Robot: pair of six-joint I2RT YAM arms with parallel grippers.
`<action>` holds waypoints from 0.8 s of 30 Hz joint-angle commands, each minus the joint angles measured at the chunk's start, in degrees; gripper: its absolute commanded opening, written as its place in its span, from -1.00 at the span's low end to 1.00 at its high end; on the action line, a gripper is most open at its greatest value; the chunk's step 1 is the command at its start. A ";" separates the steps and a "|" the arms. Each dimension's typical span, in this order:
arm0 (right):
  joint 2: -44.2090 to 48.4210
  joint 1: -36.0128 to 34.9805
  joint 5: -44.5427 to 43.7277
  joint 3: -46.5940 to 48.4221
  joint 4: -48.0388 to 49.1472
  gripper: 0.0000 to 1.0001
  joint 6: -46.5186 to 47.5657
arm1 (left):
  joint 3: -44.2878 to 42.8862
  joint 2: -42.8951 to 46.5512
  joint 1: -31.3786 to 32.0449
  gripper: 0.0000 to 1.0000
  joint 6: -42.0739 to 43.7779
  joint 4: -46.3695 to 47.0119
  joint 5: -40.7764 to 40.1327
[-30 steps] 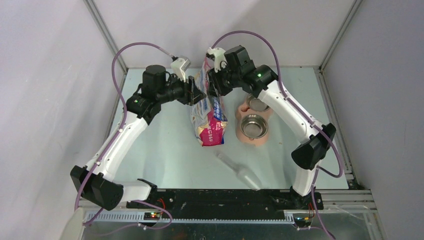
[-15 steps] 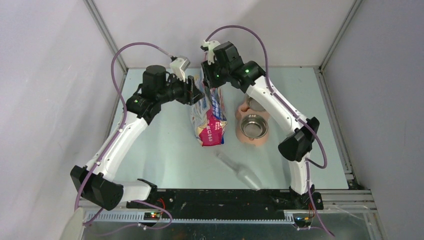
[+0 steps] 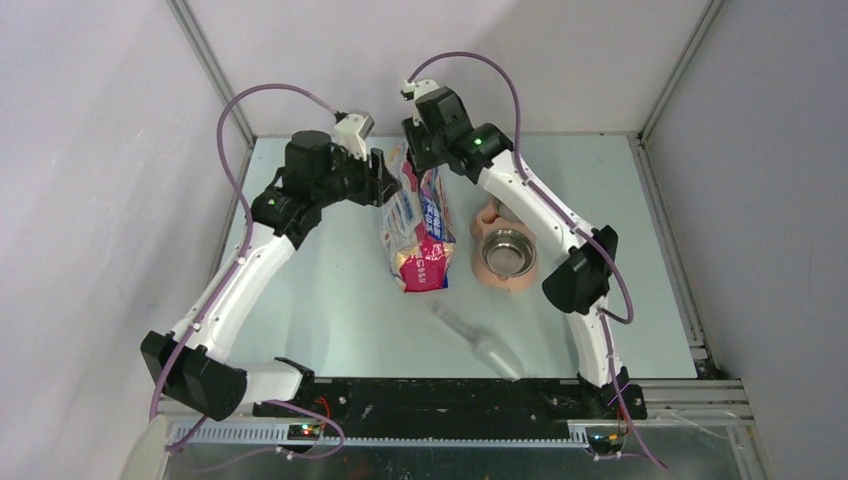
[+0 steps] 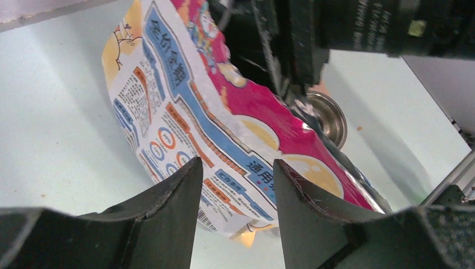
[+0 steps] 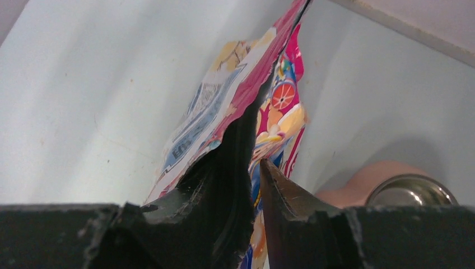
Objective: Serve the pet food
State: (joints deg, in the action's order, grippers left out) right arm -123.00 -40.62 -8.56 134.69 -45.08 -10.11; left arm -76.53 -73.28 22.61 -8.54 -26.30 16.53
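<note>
The pink and blue cartoon-cat bag [image 3: 418,235] stands leaning at the middle back of the table. My right gripper [image 3: 418,158] is partly open at its top edge; in the right wrist view the torn edge of the bag [image 5: 263,106] runs between the fingers of this gripper [image 5: 255,163]. My left gripper [image 3: 386,184] is open just left of the bag. In the left wrist view the bag's printed side [image 4: 224,112] lies just beyond the spread fingers of this gripper [image 4: 236,168], untouched. The pet food is hidden; no kibble shows.
A pink stand [image 3: 490,272] right of the bag holds a steel bowl [image 3: 507,250], also in the left wrist view [image 4: 327,117] and the right wrist view [image 5: 411,193]. A clear plastic scoop [image 3: 480,345] lies near the front edge. Walls enclose the table.
My right gripper has moved left and back along the bag's top. My left gripper has drawn slightly left, off the bag's edge.
</note>
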 commanded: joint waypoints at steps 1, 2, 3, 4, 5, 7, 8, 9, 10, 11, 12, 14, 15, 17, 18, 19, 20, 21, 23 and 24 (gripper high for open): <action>7.64 0.07 2.02 -7.43 -2.65 -0.28 -0.81 | -0.17 1.43 -0.77 0.12 0.22 0.87 -1.69; 9.87 0.09 3.58 -8.97 -2.91 -0.28 -0.93 | -0.08 1.45 -0.88 0.12 0.20 0.96 -1.69; 10.89 0.06 4.27 -11.64 -3.35 -0.28 -1.17 | -0.05 1.44 -1.12 0.12 0.12 1.02 -1.64; 12.75 0.05 5.53 -13.80 -3.52 -0.28 -1.24 | 0.02 1.41 -1.33 0.13 0.11 1.04 -1.62; 13.56 0.03 5.99 -14.79 -3.44 -0.28 -1.14 | 0.04 1.41 -1.47 0.13 0.03 1.06 -1.49; 15.46 0.03 6.64 -16.98 -2.64 -0.28 -0.46 | 0.18 1.27 -1.73 0.13 -0.13 1.26 -1.12; 15.81 0.22 6.63 -17.33 -2.34 -0.28 -0.03 | 0.27 1.13 -1.83 0.13 -0.19 1.32 -0.75; 15.14 0.42 6.58 -17.17 -1.89 -0.28 0.03 | 0.30 1.04 -1.85 0.13 -0.35 1.33 -0.51; 14.54 0.91 6.55 -15.91 -1.78 -0.28 -0.10 | 0.28 0.77 -1.86 0.13 -0.48 1.50 0.08; 12.74 1.17 6.59 -14.83 -1.57 -0.29 -0.18 | 0.26 0.59 -1.87 0.13 -0.86 1.60 0.39; 11.53 1.56 6.61 -12.40 -1.45 -0.29 -0.13 | 0.03 0.22 -1.82 0.13 -1.08 1.76 1.03; 7.52 2.17 6.28 -7.12 -0.99 -0.29 0.79 | -0.85 -0.43 -1.86 0.13 -1.73 1.98 1.76; 4.53 2.41 5.81 -5.12 -0.82 -0.29 1.23 | -1.94 -0.76 -1.87 0.13 -2.12 2.05 1.75; 0.47 3.49 4.38 0.65 -0.01 -0.29 2.40 | -4.84 -2.22 -1.87 0.16 -3.67 2.49 0.87; -0.67 4.22 3.83 3.75 0.61 -0.29 2.60 | -5.99 -3.61 -1.80 0.19 -5.79 2.62 -1.55; -2.53 4.93 3.29 6.35 0.87 -0.40 2.23 | -8.52 -4.28 -1.74 0.20 -7.02 2.48 -3.33; -3.22 5.24 3.29 7.29 1.18 -0.49 1.86 | -9.81 -6.01 -1.72 0.22 -9.44 2.22 -7.23; -3.79 5.70 3.61 8.42 1.33 -0.63 1.15 | -12.49 -7.02 -1.63 0.23 -10.52 1.52 -10.03; -3.35 5.79 4.88 8.44 1.65 -0.68 0.76 | -16.23 -11.01 -1.56 0.25 -12.87 0.70 -11.10; -2.52 5.72 5.36 8.15 1.73 -0.67 0.69 | -17.27 -11.89 -1.54 0.26 -14.29 0.62 -10.78</action>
State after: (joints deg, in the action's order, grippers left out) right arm -126.13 -36.42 -1.17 139.59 -45.78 -9.74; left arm -87.13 -81.43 20.99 -15.90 -26.68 11.18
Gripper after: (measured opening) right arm 0.172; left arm 0.619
